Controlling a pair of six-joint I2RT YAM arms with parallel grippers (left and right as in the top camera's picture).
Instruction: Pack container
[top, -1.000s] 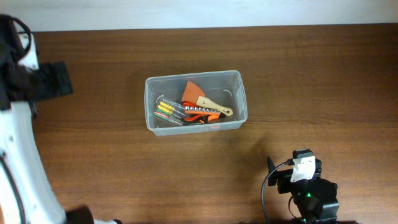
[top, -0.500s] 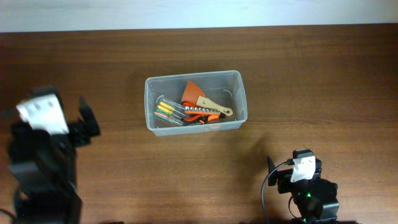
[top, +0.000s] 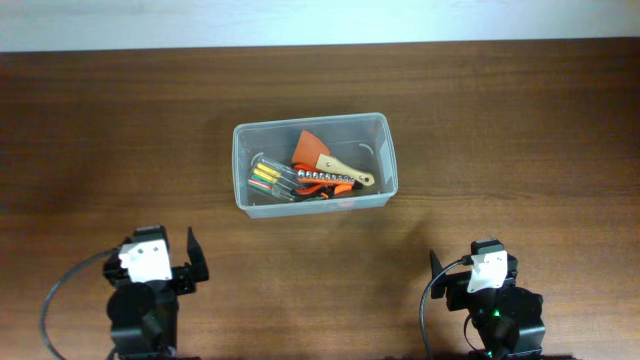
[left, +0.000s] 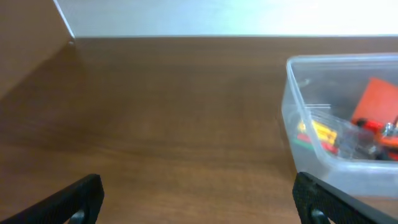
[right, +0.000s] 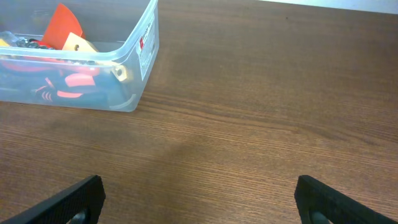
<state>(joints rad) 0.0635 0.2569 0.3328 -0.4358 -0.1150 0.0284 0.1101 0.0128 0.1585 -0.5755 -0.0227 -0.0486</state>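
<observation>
The container (top: 242, 140) is a clear plastic tub standing mid-table. It holds several hand tools: an orange scraper with a wooden handle (top: 325, 158), yellow-handled screwdrivers (top: 266, 178) and orange pliers. It also shows at the right of the left wrist view (left: 292, 118) and at the top left of the right wrist view (right: 140, 68). My left gripper (left: 198, 199) is open and empty near the front left of the table (top: 190, 262). My right gripper (right: 198, 202) is open and empty at the front right (top: 440, 275).
The dark wooden table (top: 500, 120) reaches a white wall at the back. Only the tub stands on it.
The left arm has swung from the far left edge down to the front left of the table, with its gripper open. The right arm and the tub have not moved.
</observation>
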